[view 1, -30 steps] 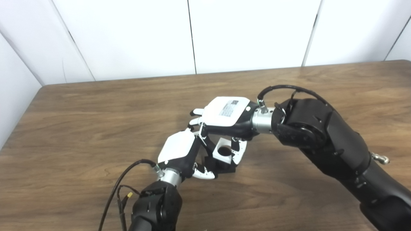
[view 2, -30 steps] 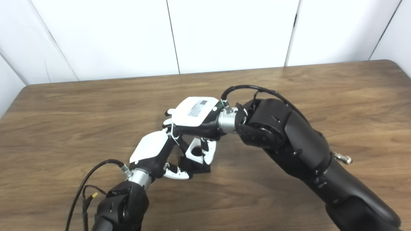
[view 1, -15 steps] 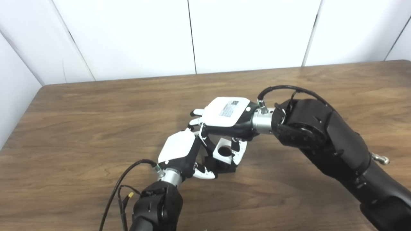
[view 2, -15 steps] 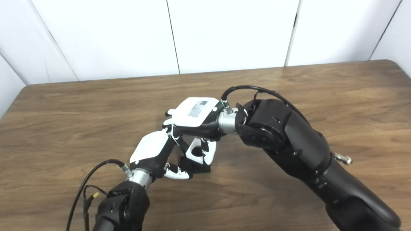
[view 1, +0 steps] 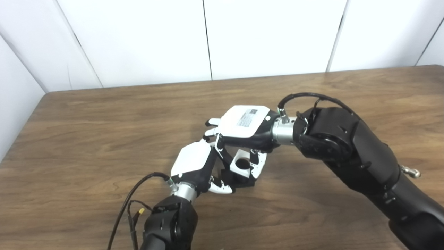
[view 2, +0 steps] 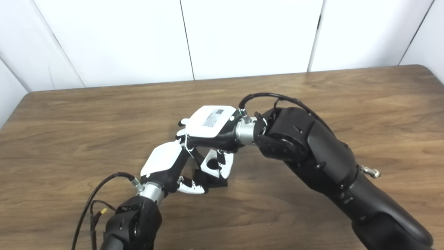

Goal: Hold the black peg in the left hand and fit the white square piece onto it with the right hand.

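Black peg (view 1: 239, 178), blocky and matte, rests on wooden table (view 1: 104, 132), clasped by left hand (view 1: 194, 165). Right hand (view 1: 244, 126), palm down, pinches white square piece (view 1: 241, 164), round-holed, atop it.

One black peg (view 1: 239, 177), one white square piece (view 1: 241, 164), two hands

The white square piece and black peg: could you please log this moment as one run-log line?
left hand: shut on black peg | right hand: shut on white square piece | piece atop peg | table: wood
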You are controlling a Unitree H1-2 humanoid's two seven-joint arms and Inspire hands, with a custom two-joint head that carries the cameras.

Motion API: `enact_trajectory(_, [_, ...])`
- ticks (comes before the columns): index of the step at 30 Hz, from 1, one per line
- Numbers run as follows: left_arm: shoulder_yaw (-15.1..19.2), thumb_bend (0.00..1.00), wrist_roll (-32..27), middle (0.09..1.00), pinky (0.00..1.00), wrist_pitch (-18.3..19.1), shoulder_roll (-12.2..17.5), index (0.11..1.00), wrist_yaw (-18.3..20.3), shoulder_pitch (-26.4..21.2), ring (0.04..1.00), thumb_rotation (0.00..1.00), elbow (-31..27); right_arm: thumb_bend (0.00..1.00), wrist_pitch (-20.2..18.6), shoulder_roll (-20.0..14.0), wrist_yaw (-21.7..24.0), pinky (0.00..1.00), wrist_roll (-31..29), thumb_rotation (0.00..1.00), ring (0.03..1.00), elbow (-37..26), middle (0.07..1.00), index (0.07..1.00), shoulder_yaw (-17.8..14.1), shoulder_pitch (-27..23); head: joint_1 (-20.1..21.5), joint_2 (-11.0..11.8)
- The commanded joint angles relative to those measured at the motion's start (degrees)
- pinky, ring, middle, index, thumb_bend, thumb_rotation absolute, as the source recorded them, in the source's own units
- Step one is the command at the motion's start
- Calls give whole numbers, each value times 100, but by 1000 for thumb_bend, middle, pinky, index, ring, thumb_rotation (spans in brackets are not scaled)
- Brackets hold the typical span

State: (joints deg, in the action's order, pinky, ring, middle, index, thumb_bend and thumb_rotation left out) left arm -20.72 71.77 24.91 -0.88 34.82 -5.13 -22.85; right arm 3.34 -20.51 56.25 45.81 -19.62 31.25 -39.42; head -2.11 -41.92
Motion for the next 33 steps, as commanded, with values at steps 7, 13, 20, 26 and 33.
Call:
enact_trajectory(7, [-46,523,-20,903,1000,-37,-117,489,-32,-69,1000,53,-44,524,79,27,-51,934,15,139,1000,-12,935,492,-20,-222,-8,-13])
enact_trajectory(13, [-40,523,-43,906,1000,-36,-115,488,-40,-63,1000,54,-18,523,88,38,-50,931,16,140,1000,-13,937,492,-12,-246,-5,-16])
enact_trajectory(20, [-48,523,-29,909,1000,-28,-129,489,-6,-72,1000,54,-38,523,106,38,-79,927,23,140,1000,3,936,492,-16,-247,-11,-17])
enact_trajectory(26, [-48,523,-46,906,1000,-16,-157,489,-33,-57,1000,54,-41,524,119,50,-87,920,31,140,1000,15,936,492,-10,-260,-27,-20])
enact_trajectory(33, [-73,523,-5,901,1000,-26,-154,489,-44,-47,1000,54,-52,524,102,62,-76,924,51,141,1000,9,935,492,-4,-266,-26,-27])
